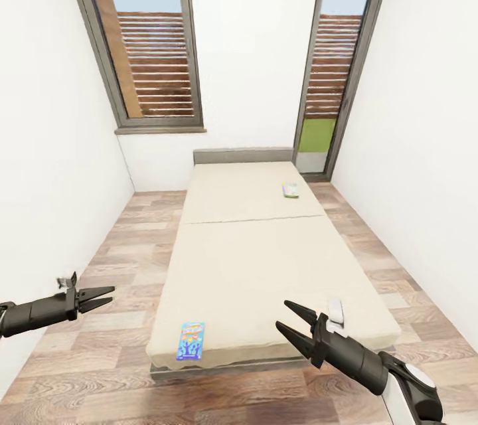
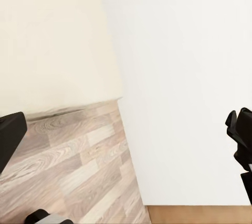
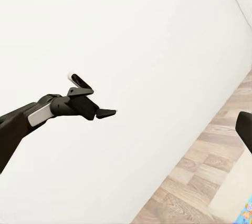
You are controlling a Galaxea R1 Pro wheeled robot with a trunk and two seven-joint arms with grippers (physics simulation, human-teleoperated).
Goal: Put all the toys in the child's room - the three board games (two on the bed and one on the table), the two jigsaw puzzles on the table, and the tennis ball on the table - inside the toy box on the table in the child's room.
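The bed (image 1: 252,246) lies ahead with a plain beige mattress and a low grey headboard. A blue board game (image 1: 191,340) rests flat near the mattress's front edge, left of centre, and its corner (image 3: 247,212) also appears in the right wrist view. A second, pale green-and-white board game (image 1: 290,190) lies far back on the right side of the bed. My right gripper (image 1: 292,322) hovers open over the front right of the mattress, holding nothing. My left gripper (image 1: 101,298) is open and empty over the floor left of the bed, and it also appears in the right wrist view (image 3: 102,111).
White walls close in on both sides, with strips of wood-plank floor (image 1: 119,259) between them and the bed. Two tall grey-framed windows (image 1: 149,40) stand in the far wall. The left wrist view looks at the mattress corner (image 2: 52,40), the floor and the wall.
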